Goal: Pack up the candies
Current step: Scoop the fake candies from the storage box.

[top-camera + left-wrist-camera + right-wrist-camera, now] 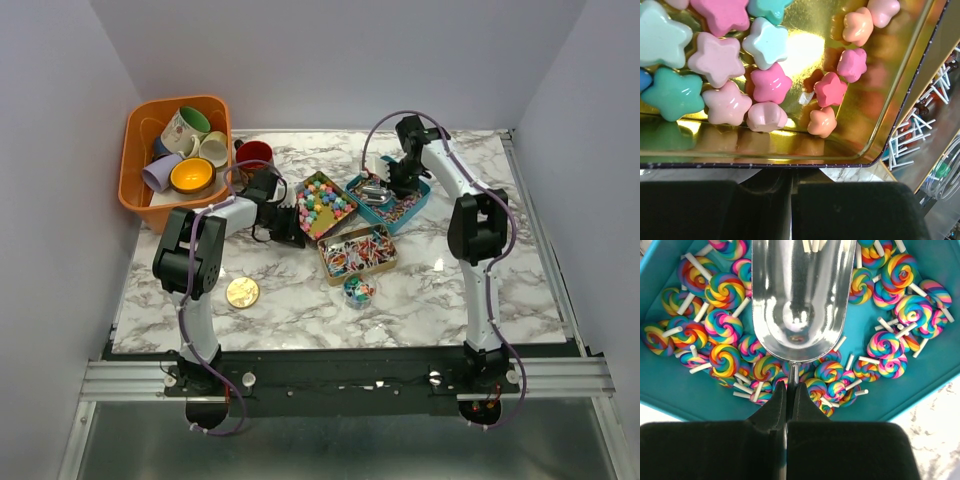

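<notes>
I find the right gripper clamped on a metal scoop above lollipops in the teal tin. Left gripper closed, just beside the gold tin of star candies.

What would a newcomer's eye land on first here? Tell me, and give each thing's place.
The rainbow swirl lollipops heaped in the teal tin, right of table centre, stand out first, with the metal scoop held over them by the right hand. Next come the pastel star candies in the gold tin beside it, and the orange basket of mugs at the far left corner.
</notes>
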`<state>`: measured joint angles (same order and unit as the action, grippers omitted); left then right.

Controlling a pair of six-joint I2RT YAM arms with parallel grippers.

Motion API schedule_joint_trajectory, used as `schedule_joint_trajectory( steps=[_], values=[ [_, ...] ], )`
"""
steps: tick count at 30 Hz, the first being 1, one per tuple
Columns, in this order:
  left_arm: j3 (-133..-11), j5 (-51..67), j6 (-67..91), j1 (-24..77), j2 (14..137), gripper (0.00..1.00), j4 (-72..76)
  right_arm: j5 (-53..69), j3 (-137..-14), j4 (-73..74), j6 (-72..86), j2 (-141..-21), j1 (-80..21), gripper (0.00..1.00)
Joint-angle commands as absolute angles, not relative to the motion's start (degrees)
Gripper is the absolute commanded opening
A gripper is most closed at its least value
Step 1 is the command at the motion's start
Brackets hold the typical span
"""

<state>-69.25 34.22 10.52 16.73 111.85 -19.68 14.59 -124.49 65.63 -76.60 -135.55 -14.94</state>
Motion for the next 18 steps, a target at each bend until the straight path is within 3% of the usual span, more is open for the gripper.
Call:
schedule_joint_trajectory(
  steps=[1, 18],
  values=[
    [-69.17, 36.3, 9.14, 18.9, 113.29, 0.14, -16.88, 32.43, -120.51, 72.16, -71.9, -136.59, -18.46, 0.01],
    [-69.61, 36.3, 8.88, 18.9, 113.82, 0.14, -16.96, 31.9, -110.31, 65.05, -55.29, -132.01, -17.31, 0.01]
  ],
)
